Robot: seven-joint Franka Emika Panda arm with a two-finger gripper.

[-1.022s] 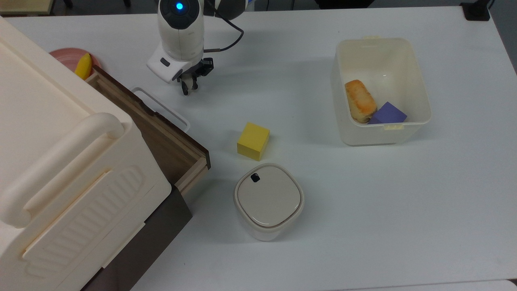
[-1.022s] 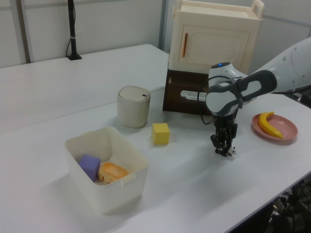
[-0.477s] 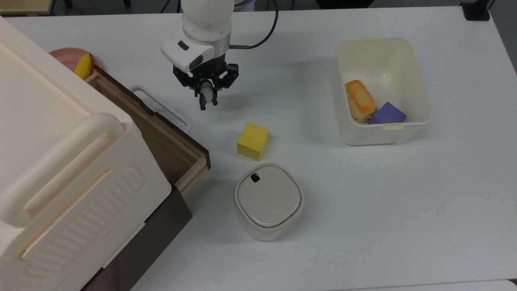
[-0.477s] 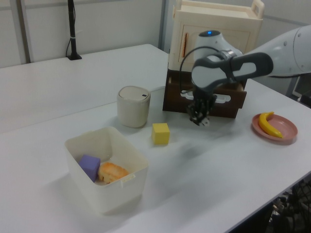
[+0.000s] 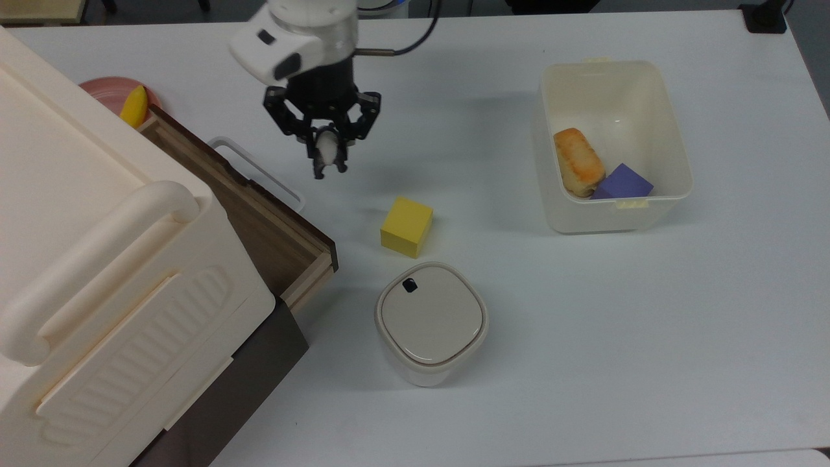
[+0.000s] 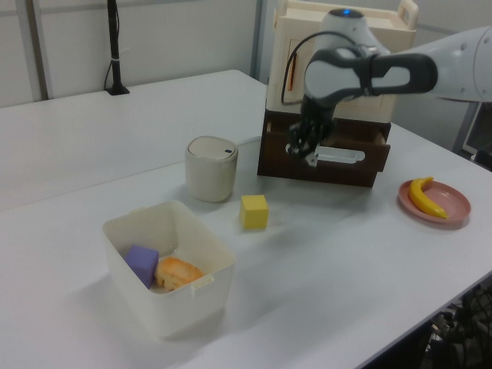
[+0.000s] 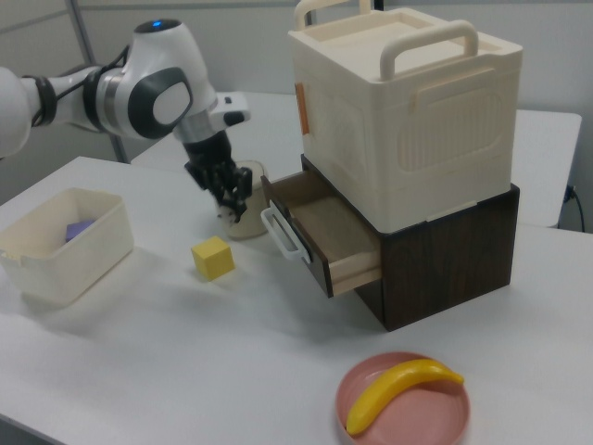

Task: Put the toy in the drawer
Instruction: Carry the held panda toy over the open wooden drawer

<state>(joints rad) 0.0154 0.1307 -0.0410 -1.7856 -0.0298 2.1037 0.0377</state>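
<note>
Your fingers (image 5: 327,150) pinch the toy (image 5: 327,149) above the bench, right of the drawer (image 5: 259,220) in the top view; release early and it misses.

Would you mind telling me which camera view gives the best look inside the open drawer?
The right view: the drawer faces the camera, so its tan floor and side walls show. The top view looks down on it, with the cabinet covering its back part. The left view shows mostly its dark front and white handle.
</note>
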